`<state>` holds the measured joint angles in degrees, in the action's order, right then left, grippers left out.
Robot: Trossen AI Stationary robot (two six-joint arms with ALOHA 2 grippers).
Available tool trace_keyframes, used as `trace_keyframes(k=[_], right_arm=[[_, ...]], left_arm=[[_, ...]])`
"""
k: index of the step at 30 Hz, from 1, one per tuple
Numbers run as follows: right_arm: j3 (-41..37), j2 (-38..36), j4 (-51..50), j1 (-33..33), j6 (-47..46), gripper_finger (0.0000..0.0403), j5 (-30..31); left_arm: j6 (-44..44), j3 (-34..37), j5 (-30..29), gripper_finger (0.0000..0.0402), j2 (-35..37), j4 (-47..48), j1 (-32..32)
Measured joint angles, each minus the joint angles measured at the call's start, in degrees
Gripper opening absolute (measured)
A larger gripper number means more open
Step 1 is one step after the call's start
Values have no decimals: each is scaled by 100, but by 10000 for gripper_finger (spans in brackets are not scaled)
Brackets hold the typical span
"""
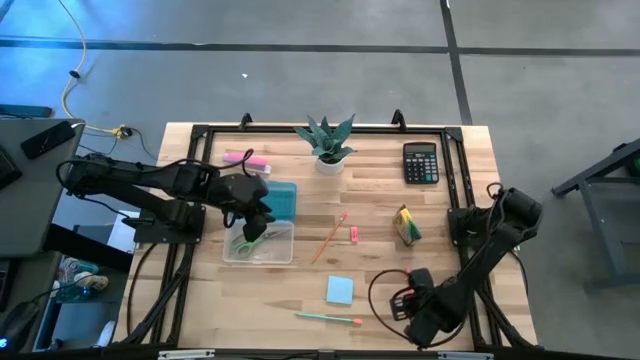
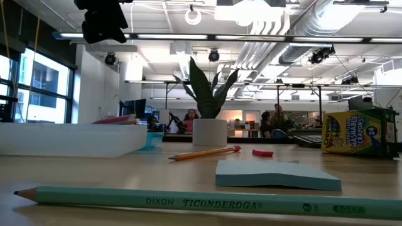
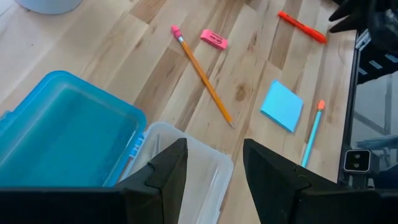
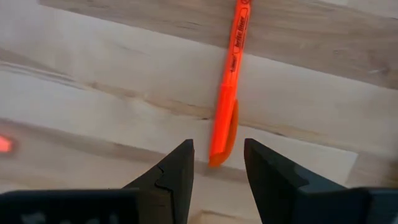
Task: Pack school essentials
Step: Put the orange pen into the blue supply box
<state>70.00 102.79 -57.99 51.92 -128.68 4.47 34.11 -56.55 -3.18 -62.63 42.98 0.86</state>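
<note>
1. High view: the left gripper (image 1: 255,222) hovers over the clear pencil case (image 1: 261,243) at the left-centre of the wooden table (image 1: 380,300), with the case's blue lid (image 1: 280,200) lying open on its far side.
2. The left wrist view shows this gripper's two dark fingers (image 3: 166,171) set apart with nothing between them, above the clear tray's rim (image 3: 205,171).
3. Green-handled scissors (image 1: 245,243) lie inside the clear tray (only the handles are plain to see).
4. The right gripper (image 1: 405,300) is low over the table's near right part, directly above the red pen (image 4: 227,87); its fingers (image 4: 174,171) are spread, and the pen's end sits in the gap between them, not gripped.
5. The orange pencil (image 1: 329,237) lies at an angle near the table's middle, with the tiny pink eraser (image 1: 354,235) just to its right.
6. The blue sticky-note pad (image 1: 340,290) lies nearer the front edge, and the teal pencil (image 1: 328,318) lies nearer still, almost parallel to that edge.
7. The yellow-green crayon box (image 1: 405,226) stands right of centre.
8. Along the far edge sit a long pink bar (image 1: 246,158), a potted plant (image 1: 328,142) and a black calculator (image 1: 421,162).
</note>
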Motion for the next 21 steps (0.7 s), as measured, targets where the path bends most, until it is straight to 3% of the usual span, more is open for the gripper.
trace_keyframes(k=[9, 21], right_arm=[[-34, 461, 224, 0, -31, 133, -182], [-702, 443, 1260, -17, -140, 126, -374]], left_arm=[[15, 1, 2, 145, -2, 0, -2], [17, 4, 149, 145, -2, 0, -2]])
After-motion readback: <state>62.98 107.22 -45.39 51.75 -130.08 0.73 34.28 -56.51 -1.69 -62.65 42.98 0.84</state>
